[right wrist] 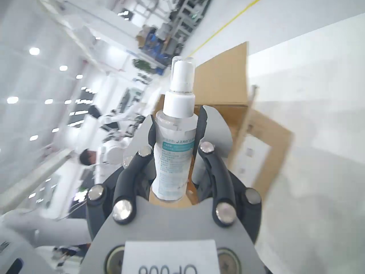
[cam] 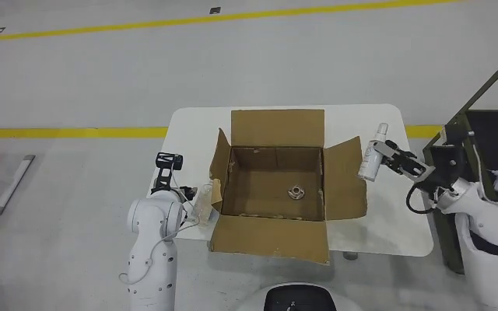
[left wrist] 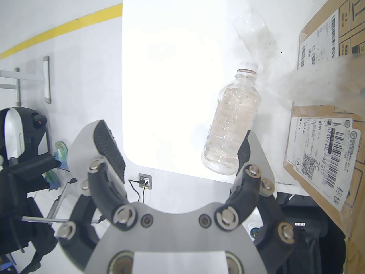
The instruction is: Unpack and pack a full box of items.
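At the left, holds the left hand [left wrist: 175, 132] released over the near corner of the counter [cam: 381, 218], fingers wide apart and grasping nothing, with a clear plastic bottle [left wrist: 231, 126] just beside one fingertip and near the left flap of the cardboard box [cam: 278, 126]. In the middle, shows the box standing open on the counter, all four flaps folded outward, and one small metal part [cam: 296, 191] on its floor. At the right, grasps a spray bottle [right wrist: 175, 149] with a white cap in the right hand [right wrist: 176, 121], clenched on its body, above the counter just beside the right flap.
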Available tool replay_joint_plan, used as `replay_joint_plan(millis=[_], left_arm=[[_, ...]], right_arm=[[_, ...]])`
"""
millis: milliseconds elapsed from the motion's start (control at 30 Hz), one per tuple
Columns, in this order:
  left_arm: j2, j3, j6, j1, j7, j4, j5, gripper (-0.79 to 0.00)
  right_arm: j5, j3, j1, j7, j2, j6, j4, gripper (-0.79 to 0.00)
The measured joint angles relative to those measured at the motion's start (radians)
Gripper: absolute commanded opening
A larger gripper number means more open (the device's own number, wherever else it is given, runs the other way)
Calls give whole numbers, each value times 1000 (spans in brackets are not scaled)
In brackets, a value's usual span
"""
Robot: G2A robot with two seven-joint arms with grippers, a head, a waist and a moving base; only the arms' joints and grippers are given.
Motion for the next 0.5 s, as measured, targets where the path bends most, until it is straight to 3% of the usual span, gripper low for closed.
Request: replay_joint_plan(millis=[200,333,500], left_arm=[[0,0,0,0,0,0,0,0],[0,0,0,0,0,0,0,0],[0,0,0,0,0,0,0,0]], right_arm=[[-427,-40,-63,19,17,267,-138,-785],[-657,-167,-17,97,23,385,-76,-785],[-832,-322,85,154,21,464,76,-785]])
